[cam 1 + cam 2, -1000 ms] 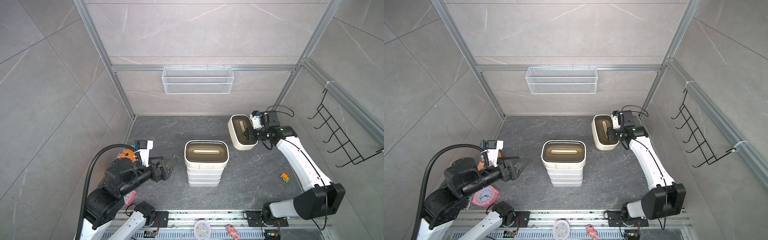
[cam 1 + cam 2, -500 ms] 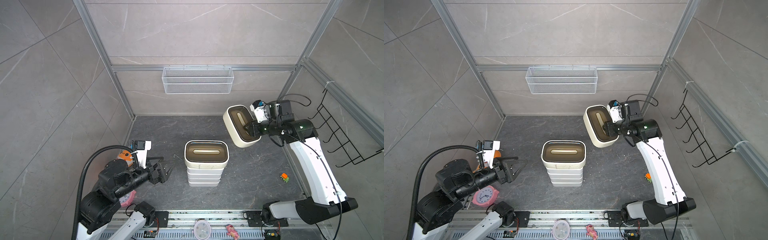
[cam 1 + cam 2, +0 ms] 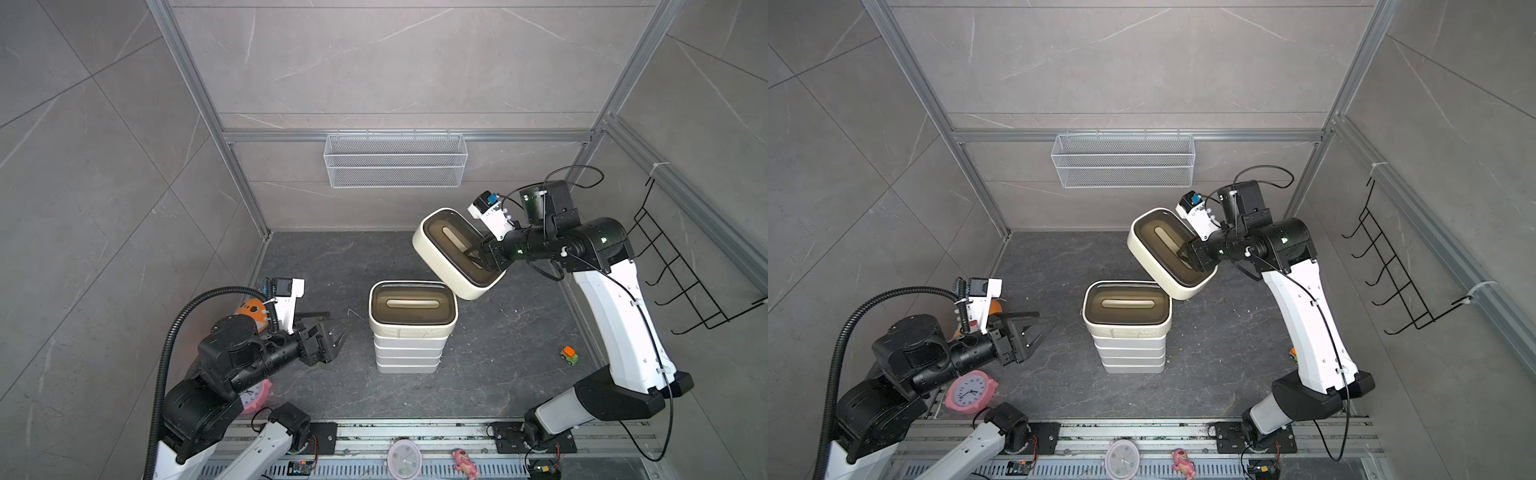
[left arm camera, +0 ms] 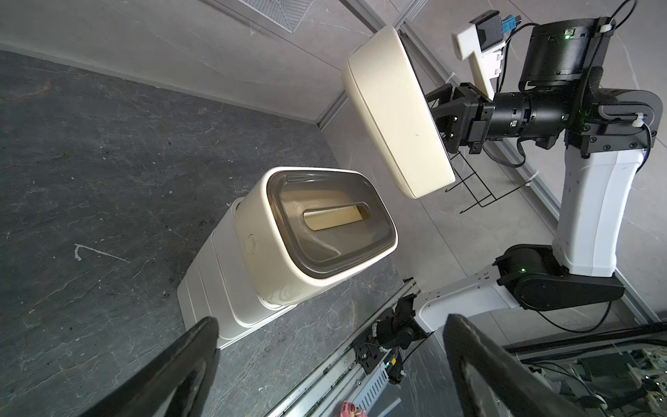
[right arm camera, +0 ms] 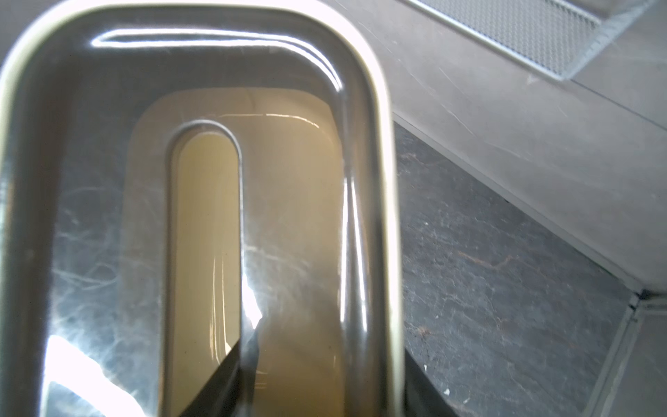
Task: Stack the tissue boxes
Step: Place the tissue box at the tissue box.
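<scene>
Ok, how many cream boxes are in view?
2. The top box sits on the stack mid-table. The held box hangs tilted in the right gripper, above the stack's far right. None looks hidden.

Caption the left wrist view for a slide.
Framed by the open left fingers, the right gripper holds a tilted cream tissue box near the stack.

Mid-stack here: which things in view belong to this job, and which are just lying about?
Job:
- stack of tissue boxes in the middle
- cream tissue box, tilted, held in the air by the right tool
- left tool, open and empty

Lying about:
- pink clock
- toy car
- wire mesh basket
- black hook rack
- white clock
- pink toy
</scene>
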`<state>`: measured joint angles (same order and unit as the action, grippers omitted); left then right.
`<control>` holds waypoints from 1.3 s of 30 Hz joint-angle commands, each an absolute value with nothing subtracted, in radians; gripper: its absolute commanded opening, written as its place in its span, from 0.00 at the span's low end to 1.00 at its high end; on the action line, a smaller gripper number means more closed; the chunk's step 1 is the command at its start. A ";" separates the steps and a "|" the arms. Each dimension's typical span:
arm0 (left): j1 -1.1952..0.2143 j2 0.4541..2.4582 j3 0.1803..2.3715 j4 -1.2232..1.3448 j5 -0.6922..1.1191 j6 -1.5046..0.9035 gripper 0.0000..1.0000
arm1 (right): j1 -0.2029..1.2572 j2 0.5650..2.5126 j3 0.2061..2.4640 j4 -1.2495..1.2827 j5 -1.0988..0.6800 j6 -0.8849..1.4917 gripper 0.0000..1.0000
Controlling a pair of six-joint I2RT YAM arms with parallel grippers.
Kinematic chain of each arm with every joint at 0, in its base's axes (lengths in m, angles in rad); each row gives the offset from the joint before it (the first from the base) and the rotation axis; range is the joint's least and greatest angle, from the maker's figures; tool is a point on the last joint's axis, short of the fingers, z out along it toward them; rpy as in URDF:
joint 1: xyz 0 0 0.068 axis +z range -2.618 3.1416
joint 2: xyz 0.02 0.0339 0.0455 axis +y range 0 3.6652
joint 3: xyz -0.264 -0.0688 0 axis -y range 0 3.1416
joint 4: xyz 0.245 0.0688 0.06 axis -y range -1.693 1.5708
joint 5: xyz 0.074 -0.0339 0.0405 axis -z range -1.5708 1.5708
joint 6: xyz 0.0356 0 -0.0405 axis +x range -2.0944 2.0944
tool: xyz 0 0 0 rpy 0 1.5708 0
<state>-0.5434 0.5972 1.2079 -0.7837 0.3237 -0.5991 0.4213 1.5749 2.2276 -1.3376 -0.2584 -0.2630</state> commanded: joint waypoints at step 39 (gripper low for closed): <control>-0.546 0.588 1.215 -0.730 0.340 -0.627 1.00 | 0.655 1.822 2.638 -1.575 -0.374 -0.590 0.43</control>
